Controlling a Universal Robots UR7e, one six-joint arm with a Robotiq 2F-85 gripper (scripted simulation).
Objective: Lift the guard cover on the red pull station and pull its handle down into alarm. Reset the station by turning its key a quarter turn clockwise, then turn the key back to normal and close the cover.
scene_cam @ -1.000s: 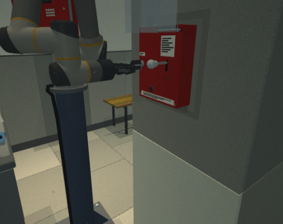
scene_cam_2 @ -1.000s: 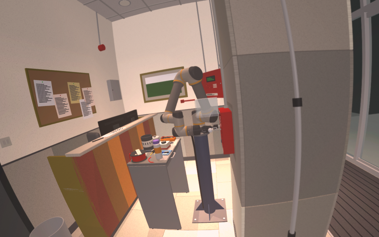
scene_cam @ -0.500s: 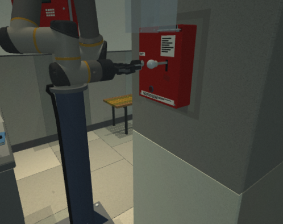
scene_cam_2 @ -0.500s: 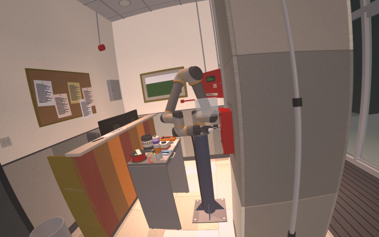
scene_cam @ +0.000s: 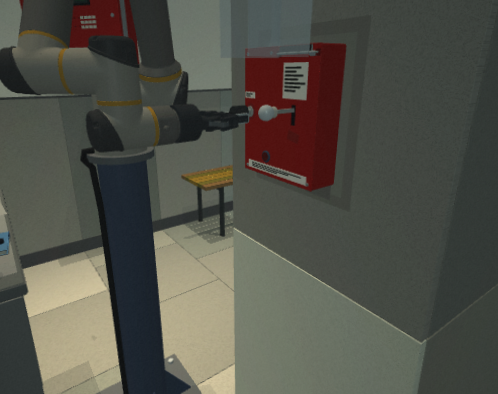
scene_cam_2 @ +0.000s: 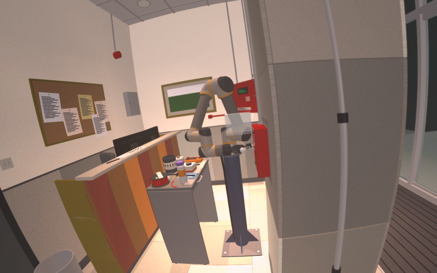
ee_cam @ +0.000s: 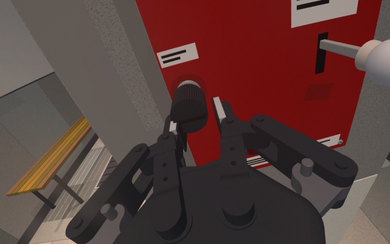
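My gripper (ee_cam: 194, 113) reaches level at the left part of the red pull station (scene_cam: 293, 114) on the pillar, open around the dark knurled key knob (ee_cam: 188, 104) that sticks out of the station's face. The white-knobbed handle (scene_cam: 268, 113) juts out of its black slot to the right of the key, roughly level. The clear guard cover (scene_cam_2: 237, 124) is swung up above the station, standing out from the wall over my wrist. In the side camera my fingers (scene_cam: 240, 116) hide the key.
The pillar's corner (scene_cam: 234, 210) runs straight down just under my fingers. A wooden bench (scene_cam: 209, 179) stands behind and below the station. My blue pedestal (scene_cam_2: 235, 197) rises beside the pillar, and a grey cabinet (scene_cam_2: 179, 210) with tools on top stands to its left.
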